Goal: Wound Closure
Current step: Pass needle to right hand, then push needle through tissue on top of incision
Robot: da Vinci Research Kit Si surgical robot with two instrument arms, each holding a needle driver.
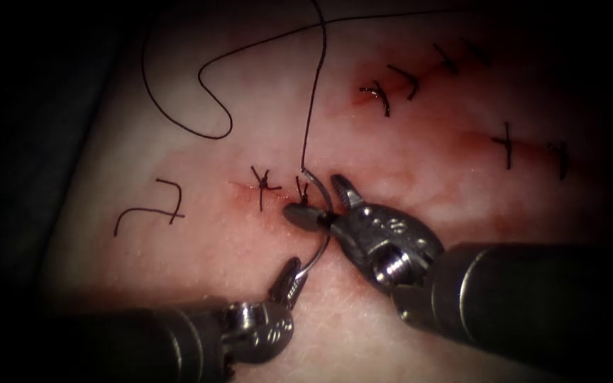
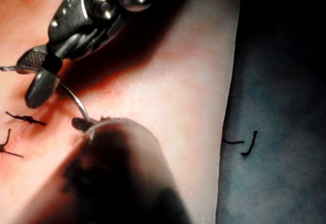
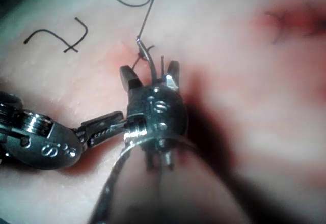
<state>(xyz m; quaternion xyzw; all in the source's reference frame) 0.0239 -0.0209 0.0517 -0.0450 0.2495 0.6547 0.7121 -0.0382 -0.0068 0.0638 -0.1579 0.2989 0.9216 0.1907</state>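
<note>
Needle control is what matters at this moment. The curved steel suture needle (image 1: 326, 237) arcs across the right end of the short reddened cut (image 1: 246, 186) in the pale pork-belly tissue (image 1: 200, 284). I see no part of it buried in the tissue, though its thread end lies close to the surface beside a dark knotted stitch (image 1: 264, 183).

The left arm's slim metal needle driver (image 1: 289, 273) has its jaws clamped on the needle close to the pointed end, below the cut. The right wrist view shows that grip (image 3: 104, 127) from the side. The right arm's larger steel needle driver (image 1: 318, 200) has its jaws spread wide astride the needle's mid-curve, one on each side of the wire, and grips nothing. The left wrist view shows the same parted jaws (image 2: 33, 76) over the needle (image 2: 76, 102).

The long black thread (image 1: 313, 106) rises from the needle's blunt end and loops loosely over the tissue left of the cut. A cut scrap of black thread (image 1: 154, 209) lies further left.

In my judgement, the left grip should be firm and square so the curve cannot roll. Any closing of the right jaws should land on the flat body, away from both point and thread end. The lower right jaw sits very near the knots and the red fluid (image 1: 278, 207), so it should not press or snag there, and the thread wants slack.
</note>
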